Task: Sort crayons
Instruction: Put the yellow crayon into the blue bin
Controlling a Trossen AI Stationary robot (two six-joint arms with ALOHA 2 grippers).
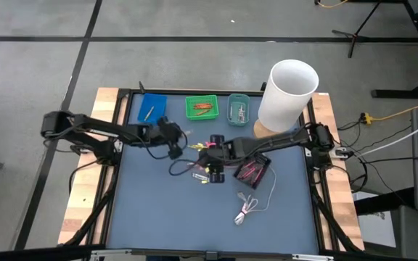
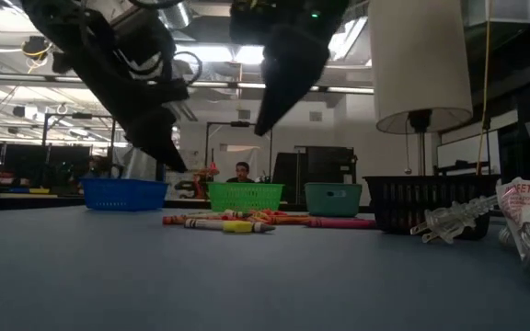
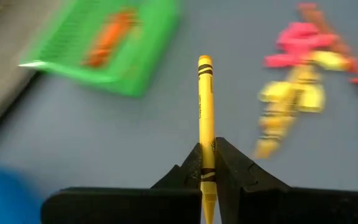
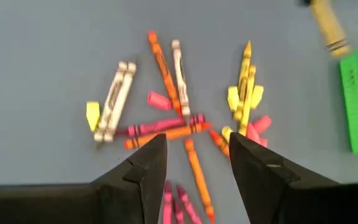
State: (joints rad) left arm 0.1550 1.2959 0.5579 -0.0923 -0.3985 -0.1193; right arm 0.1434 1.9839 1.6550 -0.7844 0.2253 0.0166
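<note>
Several crayons (image 4: 179, 118) in orange, yellow, pink, white and red lie loose in a pile on the blue-grey table top (image 1: 158, 210); the pile also shows in the high view (image 1: 205, 172). My left gripper (image 1: 174, 145) hangs left of the pile, above the table, shut on a yellow crayon (image 3: 205, 106). My right gripper (image 4: 197, 146) hangs open and empty over the pile, touching nothing. Orange crayons lie in the green tray (image 1: 201, 107). My left gripper pinches the yellow crayon between its two fingers near one end (image 3: 207, 167). The crayon lies along the fingers, and most of its length juts out past the fingertips. It is lifted clear of the table.
A blue tray (image 1: 151, 107), the green tray and a teal tray (image 1: 239, 109) stand in a row at the far edge. A tall white cylinder (image 1: 289, 94) stands at the far right. A black basket (image 1: 254, 170) with pink crayons and a coiled white cable (image 1: 249, 209) lie right of the pile.
</note>
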